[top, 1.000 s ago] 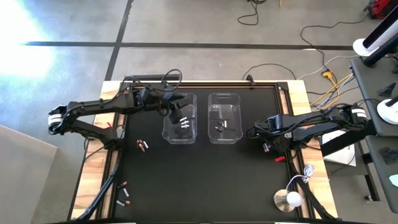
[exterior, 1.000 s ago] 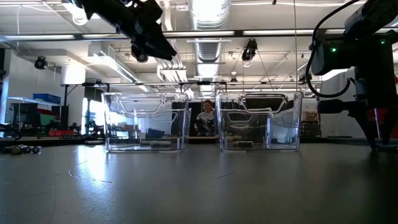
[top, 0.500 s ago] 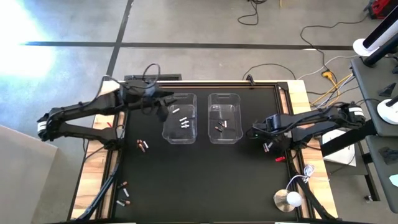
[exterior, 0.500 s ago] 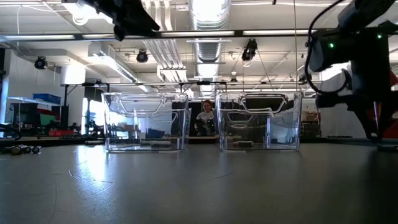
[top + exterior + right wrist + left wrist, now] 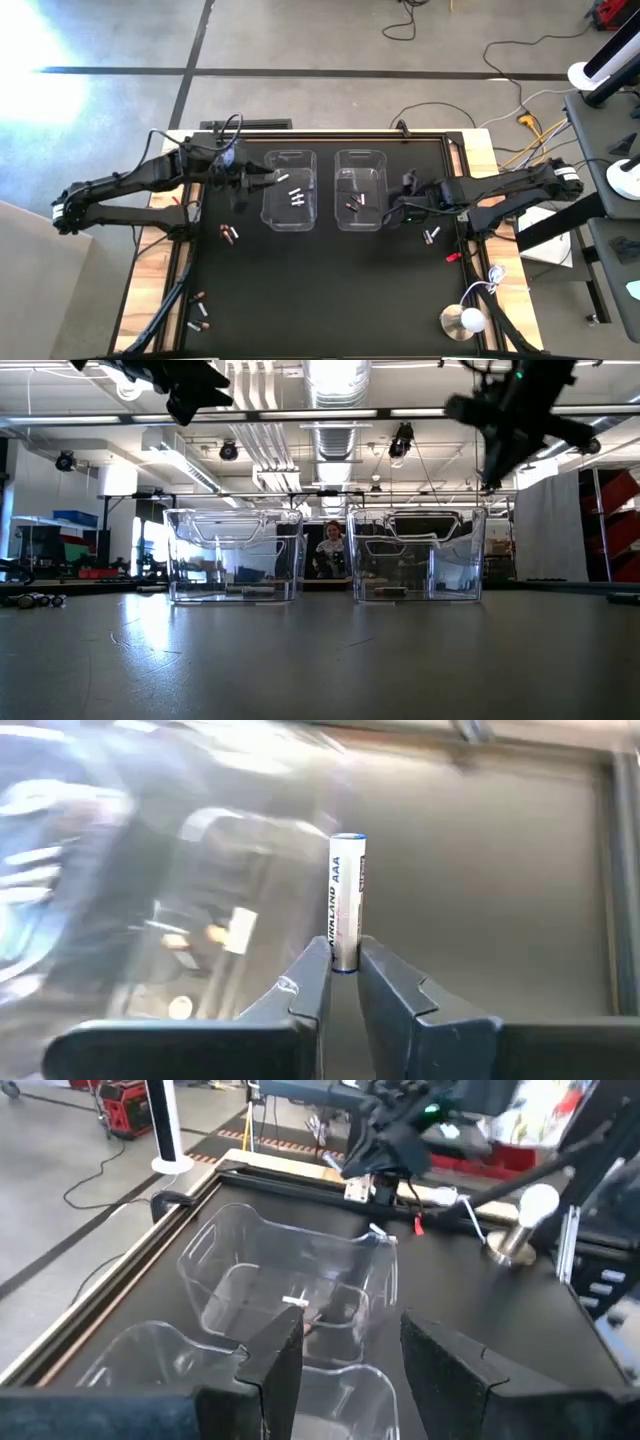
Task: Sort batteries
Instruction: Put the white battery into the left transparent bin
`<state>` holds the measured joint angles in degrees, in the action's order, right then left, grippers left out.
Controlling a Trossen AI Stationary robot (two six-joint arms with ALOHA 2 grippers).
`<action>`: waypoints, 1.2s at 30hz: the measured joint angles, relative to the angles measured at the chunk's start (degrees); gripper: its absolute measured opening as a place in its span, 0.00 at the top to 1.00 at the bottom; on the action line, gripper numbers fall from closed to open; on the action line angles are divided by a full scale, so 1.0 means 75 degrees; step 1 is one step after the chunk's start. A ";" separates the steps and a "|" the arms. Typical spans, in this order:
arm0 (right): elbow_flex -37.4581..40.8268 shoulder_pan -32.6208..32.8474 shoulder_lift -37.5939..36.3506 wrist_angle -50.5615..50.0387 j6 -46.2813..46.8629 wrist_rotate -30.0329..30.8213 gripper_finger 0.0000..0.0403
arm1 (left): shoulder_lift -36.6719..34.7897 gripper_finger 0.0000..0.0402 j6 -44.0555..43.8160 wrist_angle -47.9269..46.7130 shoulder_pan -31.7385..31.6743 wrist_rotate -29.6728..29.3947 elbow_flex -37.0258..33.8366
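Two clear bins stand side by side at the table's far middle. The left bin (image 5: 290, 190) holds silvery-white batteries (image 5: 296, 196). The right bin (image 5: 360, 190) holds dark batteries with copper ends (image 5: 355, 204). My right gripper (image 5: 393, 212) hangs just off the right bin's right wall, shut on a silvery-white AAA battery (image 5: 346, 895). My left gripper (image 5: 345, 1350) is open with nothing between its fingers. It hovers by the left bin's left wall (image 5: 255, 180). My right gripper pinches one end of the battery (image 5: 345, 958) between its two fingertips. The rest of the battery sticks straight out beyond the fingertips, in line with the fingers. The fingers slant downward, and the battery is lifted clear of the table.
Loose batteries lie left of the bins (image 5: 230, 233), at the near left (image 5: 198, 312) and right of the bins (image 5: 432, 236). A small red clip (image 5: 450, 256) and a white bulb on a metal base (image 5: 465, 320) sit at the near right. A person (image 5: 330, 550) shows beyond the bins.
My right gripper has risen from the table at the right with the battery, rolling its wrist, and has moved toward the right bin. The battery is now lifted clear. My left gripper has drawn back from above the left bin toward the table's left edge.
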<state>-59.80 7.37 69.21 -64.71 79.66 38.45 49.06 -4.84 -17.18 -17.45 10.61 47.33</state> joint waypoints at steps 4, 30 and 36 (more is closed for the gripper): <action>-0.0997 0.0365 0.0646 0.0841 -0.1882 0.0509 0.91 | 0.0094 0.63 -0.0628 0.2033 0.0006 0.0553 -0.0655; -0.5314 0.0581 0.3482 0.4613 -0.7420 -0.0782 0.91 | 0.2103 0.72 -0.1496 0.5826 0.0053 0.3085 -0.0266; -0.5314 0.0567 0.3486 0.4941 -0.7551 -0.0783 0.91 | 0.2367 0.72 -0.1842 0.6502 0.0246 0.3084 -0.0268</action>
<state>-99.66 11.62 95.35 -27.66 23.03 32.58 66.81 -18.65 31.58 -15.60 33.74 45.32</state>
